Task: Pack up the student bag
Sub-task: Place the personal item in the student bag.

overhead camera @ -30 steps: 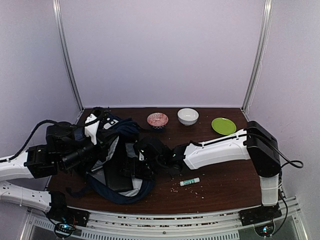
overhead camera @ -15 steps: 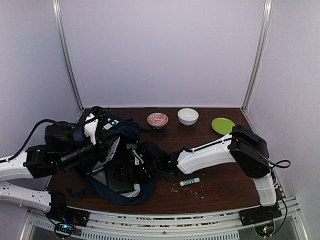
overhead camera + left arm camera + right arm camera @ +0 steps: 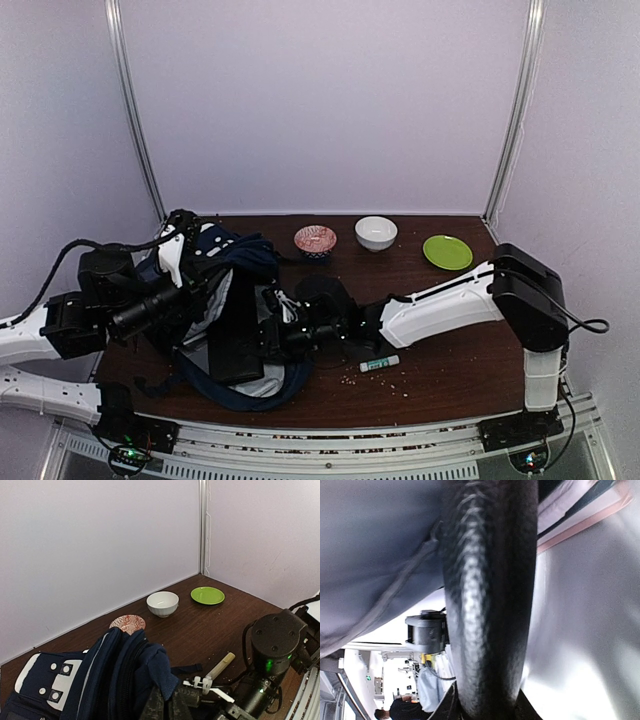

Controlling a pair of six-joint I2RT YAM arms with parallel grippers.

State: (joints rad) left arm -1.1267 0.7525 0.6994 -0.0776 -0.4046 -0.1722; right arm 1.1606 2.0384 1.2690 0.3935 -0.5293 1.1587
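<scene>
left gripper (image 3: 165, 706) is clenched on the navy rim of the student bag (image 3: 245, 262), which slumps at the table's (image 3: 450, 372) left side. right gripper (image 3: 270, 335) straddles a dark woven band (image 3: 490, 605); i cannot tell if it pinches. best to hold the rim high and tug gently.

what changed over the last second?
The right gripper has reached into the student bag, then drawn back a little to the right, and closed around a dark strap-like band; its elbow swung in, then back out. The left gripper stays shut on the bag's navy fabric, drawn slightly left. The patterned bowl, white bowl, green plate and glue stick have not moved.
</scene>
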